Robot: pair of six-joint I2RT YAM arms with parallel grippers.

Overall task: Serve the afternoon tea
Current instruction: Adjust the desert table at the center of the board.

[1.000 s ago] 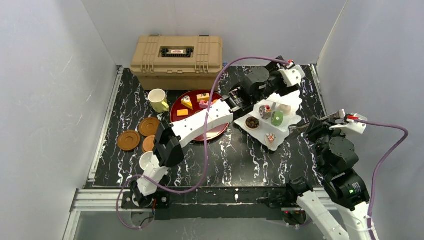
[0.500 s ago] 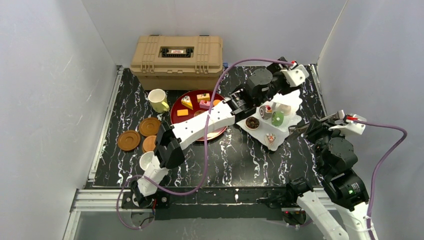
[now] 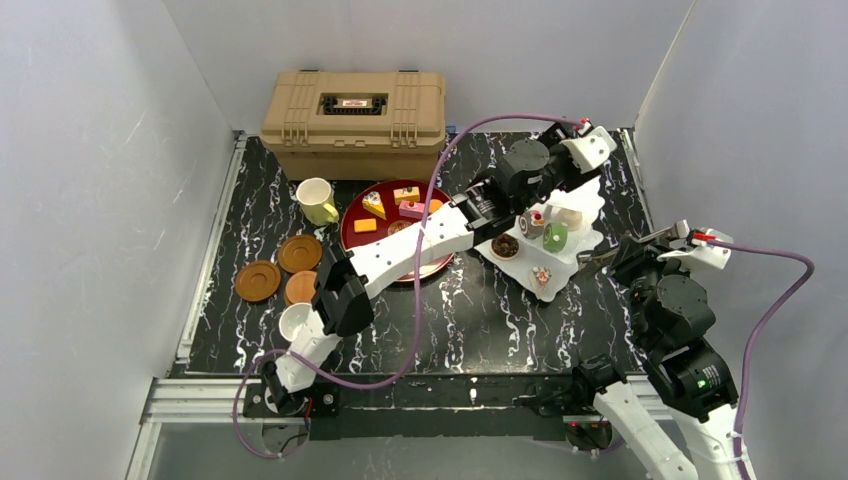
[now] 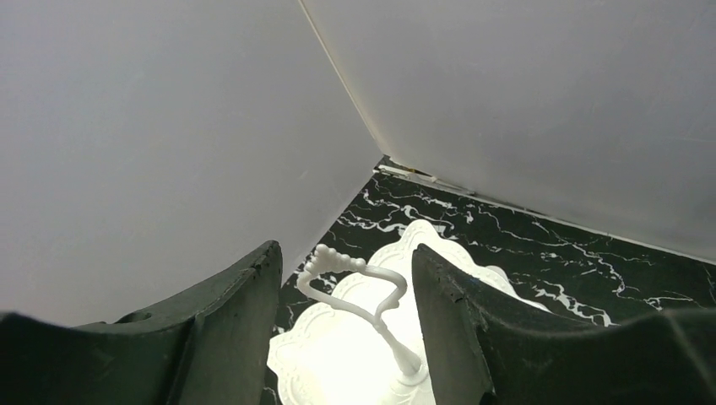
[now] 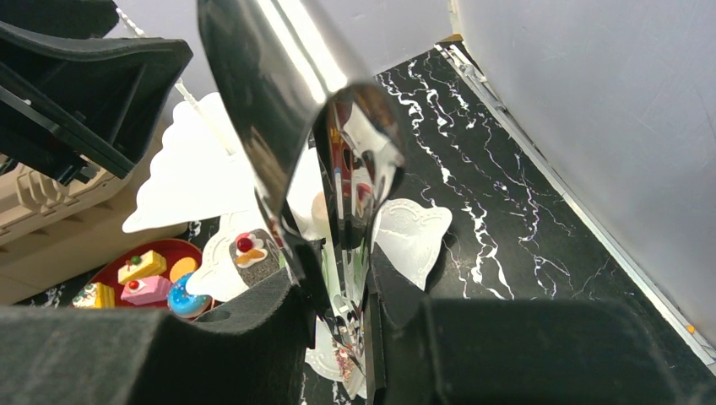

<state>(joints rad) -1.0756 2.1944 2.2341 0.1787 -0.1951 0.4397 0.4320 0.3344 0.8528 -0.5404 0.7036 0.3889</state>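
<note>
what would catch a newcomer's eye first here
The white stand of little cakes at the table's right, with the left arm stretched diagonally across to it and the left gripper open around its top loop. Then the red tray of cakes at centre, and the shiny metal tool held in the right gripper beside the stand.

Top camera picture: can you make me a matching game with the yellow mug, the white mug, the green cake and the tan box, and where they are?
1 yellow mug
2 white mug
3 green cake
4 tan box

A on the white stand
B farthest back
C nearest the front
D just left of the red tray

Pairs: 1-D, 2-C, 3-A, 4-B
</note>
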